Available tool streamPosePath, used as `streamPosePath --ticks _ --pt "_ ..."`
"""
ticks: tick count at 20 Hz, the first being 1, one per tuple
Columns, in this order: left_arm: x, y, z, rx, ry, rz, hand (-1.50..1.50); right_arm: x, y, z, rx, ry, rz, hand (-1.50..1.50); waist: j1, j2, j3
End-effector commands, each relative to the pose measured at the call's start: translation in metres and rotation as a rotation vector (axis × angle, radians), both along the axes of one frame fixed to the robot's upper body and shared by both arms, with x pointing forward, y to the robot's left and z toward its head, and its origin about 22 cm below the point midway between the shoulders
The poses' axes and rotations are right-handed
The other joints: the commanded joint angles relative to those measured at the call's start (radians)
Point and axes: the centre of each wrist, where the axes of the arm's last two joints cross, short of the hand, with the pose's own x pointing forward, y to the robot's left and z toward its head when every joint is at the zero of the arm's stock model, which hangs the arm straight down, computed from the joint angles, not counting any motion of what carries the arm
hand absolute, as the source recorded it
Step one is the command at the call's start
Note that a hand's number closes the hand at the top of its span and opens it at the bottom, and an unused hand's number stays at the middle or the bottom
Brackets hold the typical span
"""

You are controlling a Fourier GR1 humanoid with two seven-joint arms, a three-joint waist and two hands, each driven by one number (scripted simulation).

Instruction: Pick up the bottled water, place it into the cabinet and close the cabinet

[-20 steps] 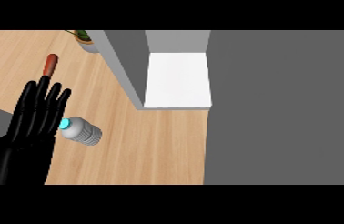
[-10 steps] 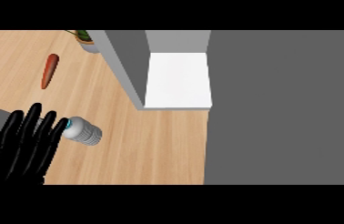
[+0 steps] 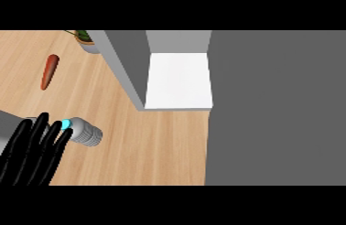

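The water bottle (image 3: 86,132) lies on its side on the wooden counter (image 3: 155,146), its cyan cap (image 3: 65,125) pointing left. My left hand (image 3: 30,151) shows at the lower left with straight fingers pointing up; its fingertips (image 3: 62,136) overlap the cap end of the bottle, and nothing is held. The cabinet stands open to the upper right of the bottle, with a white shelf floor (image 3: 179,80) and a grey door (image 3: 125,64) swung out on its right. My right hand is out of view.
An orange carrot (image 3: 49,71) lies on the counter at the upper left. A potted plant (image 3: 84,39) stands behind it, next to the cabinet's left wall. A large flat grey cabinet surface (image 3: 277,105) fills the right side.
My left hand has drawn back toward the lower edge, uncovering the carrot; its fingertips now reach only the bottle's cap. The bottle and cabinet have not moved.
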Motion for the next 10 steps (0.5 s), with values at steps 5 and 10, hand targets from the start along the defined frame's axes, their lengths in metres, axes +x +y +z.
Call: streamPosePath --ticks 5,10 --pt "-0.031 0.002 0.031 -0.005 -0.047 0.03 -1.5 -0.032 0.008 0.043 0.073 -0.066 0.059 -1.5 -0.002 -0.002 0.0" --pt "-0.041 0.002 0.027 -0.029 -0.021 0.072 -1.5 -0.035 0.005 0.031 0.094 -0.051 0.055 -1.5 -0.001 -0.007 0.0"
